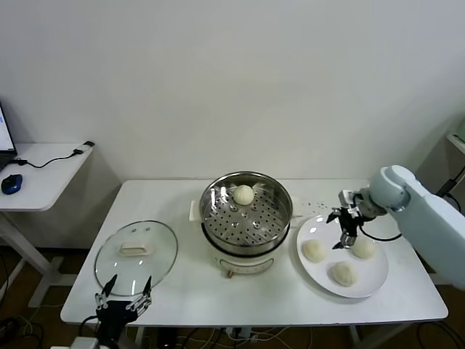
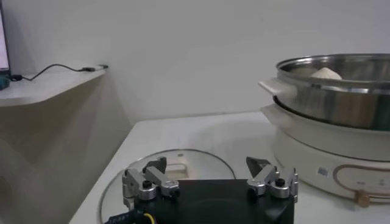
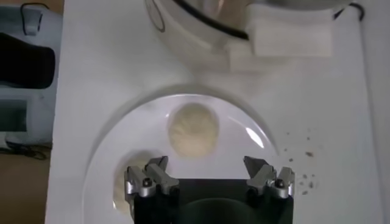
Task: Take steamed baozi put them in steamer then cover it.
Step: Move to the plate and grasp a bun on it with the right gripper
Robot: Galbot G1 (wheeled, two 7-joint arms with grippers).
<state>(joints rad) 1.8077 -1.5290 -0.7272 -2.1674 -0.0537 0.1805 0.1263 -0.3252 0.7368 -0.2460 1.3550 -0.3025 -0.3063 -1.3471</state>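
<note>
so one small round cream-white dough bun [image 1: 243, 194] already sits on the perforated floor of the round shiny steel steamer basket [image 1: 246, 212] on its white electric pot base; three more buns lie on the flat white plate [image 1: 341, 255], all apart from each other. right gripper [image 1: 344, 230] hangs over the plate w/ fingers spread wide, holding nothing. in its wrist view one bun [image 3: 192, 129] lies just ahead of and between the spread fingers, a second [image 3: 131, 182] beside one finger, partly hidden. steamer is off to the gripper's left, near the plate edge.

left gripper [image 1: 124, 294] is parked at the table's near edge, also released and empty, w/ the round clear glass lid w/ metal rim and white handle [image 1: 136, 249] flat on the table just ahead of it.

handling, my guess: buns look soft, light, a bit tacky, so they dent easy. take one across its widest part, low on the dome, gentle squeeze. lid prob heavier, slippery, fragile; the handle is the place to grab.
</note>
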